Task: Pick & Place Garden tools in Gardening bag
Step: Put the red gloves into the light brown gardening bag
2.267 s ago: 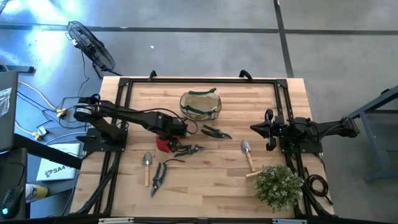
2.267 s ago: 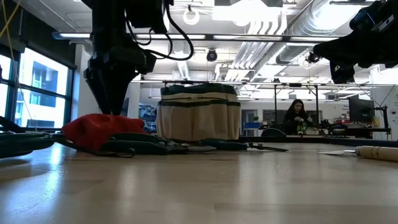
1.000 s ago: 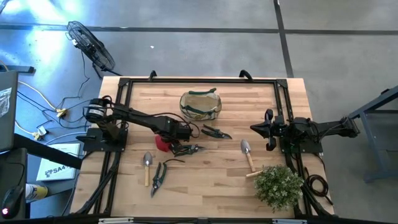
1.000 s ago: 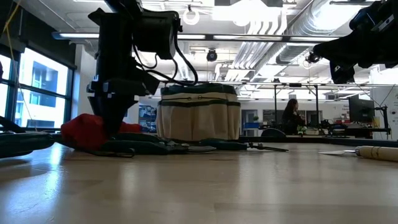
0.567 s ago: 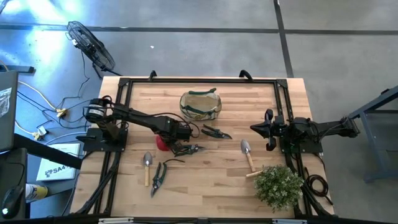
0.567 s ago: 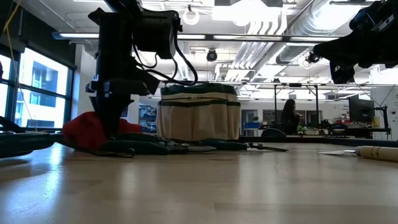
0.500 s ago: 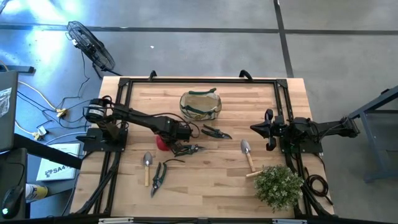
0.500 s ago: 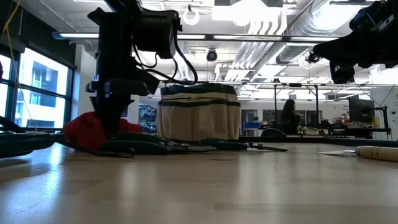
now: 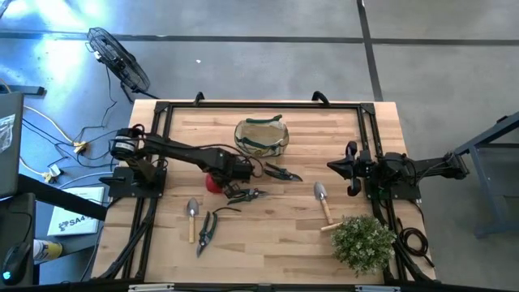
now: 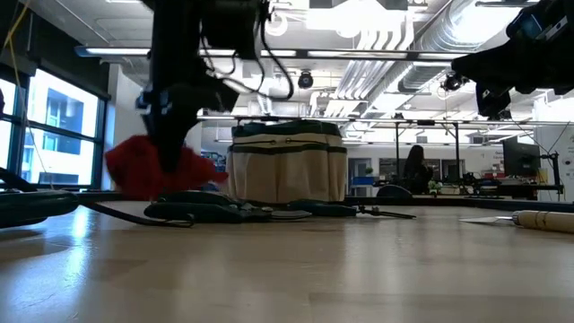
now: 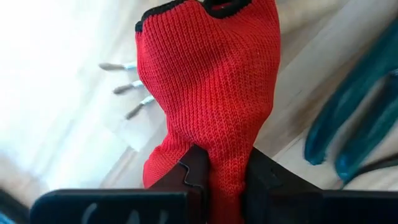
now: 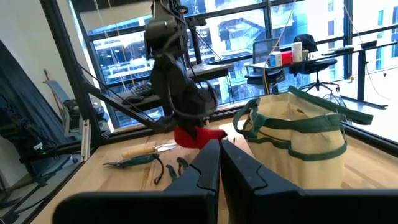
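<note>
Left wrist view shows the left gripper (image 11: 214, 180) with jaws now clamped on the red knitted fabric glove (image 11: 211, 81), which has risen off the desk (image 10: 287, 269) since a moment ago. Farther back, the round olive-tan gardening bag with green trim (image 9: 261, 136) waits to receive it, while the right gripper (image 9: 349, 170) idles at the desk's right edge, jaws together.

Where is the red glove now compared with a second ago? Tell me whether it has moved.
Yes. The red glove, pinched by the left gripper, has risen off the table, now hanging level with the gardening bag's side.
</note>
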Available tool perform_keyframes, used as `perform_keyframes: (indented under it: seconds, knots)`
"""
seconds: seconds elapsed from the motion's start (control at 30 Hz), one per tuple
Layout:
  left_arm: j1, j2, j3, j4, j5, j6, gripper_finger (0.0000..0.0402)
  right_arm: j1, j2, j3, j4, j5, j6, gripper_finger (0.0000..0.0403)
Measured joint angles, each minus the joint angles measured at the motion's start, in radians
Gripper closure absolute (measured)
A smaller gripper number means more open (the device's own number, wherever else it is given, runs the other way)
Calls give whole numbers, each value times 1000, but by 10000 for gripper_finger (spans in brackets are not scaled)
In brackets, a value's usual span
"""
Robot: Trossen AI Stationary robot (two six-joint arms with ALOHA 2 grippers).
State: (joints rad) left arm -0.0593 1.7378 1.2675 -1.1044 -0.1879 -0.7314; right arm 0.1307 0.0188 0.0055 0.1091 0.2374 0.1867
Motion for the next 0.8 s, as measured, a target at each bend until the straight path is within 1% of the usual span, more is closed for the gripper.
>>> perform_keyframes:
  seconds: [0.13, 0.2, 0.27, 0.37, 0.53, 0.63, 0.8]
  knots:
    - [0, -1, 123, -91, -65, 30, 359, 0, 0, 0, 1, 33, 0, 394]
    - [-1, -1, 181, -101, -97, 57, 359, 0, 0, 0, 10, 31, -3, 383]
    - [-12, -2, 228, -92, -134, 120, 359, 0, 0, 0, 35, 25, 5, 365]
    - [-26, -2, 286, -75, -215, 230, 359, 0, 0, 0, 77, 28, 20, 325]
    - [-27, -2, 346, 0, -338, 350, 359, 0, 0, 0, 113, 85, 31, 240]
    - [-26, -2, 352, 109, -373, 416, 359, 0, 0, 0, 113, 85, 60, 189]
    - [-33, -2, 352, 320, -351, 504, 359, 0, 0, 0, 141, 60, 131, 124]
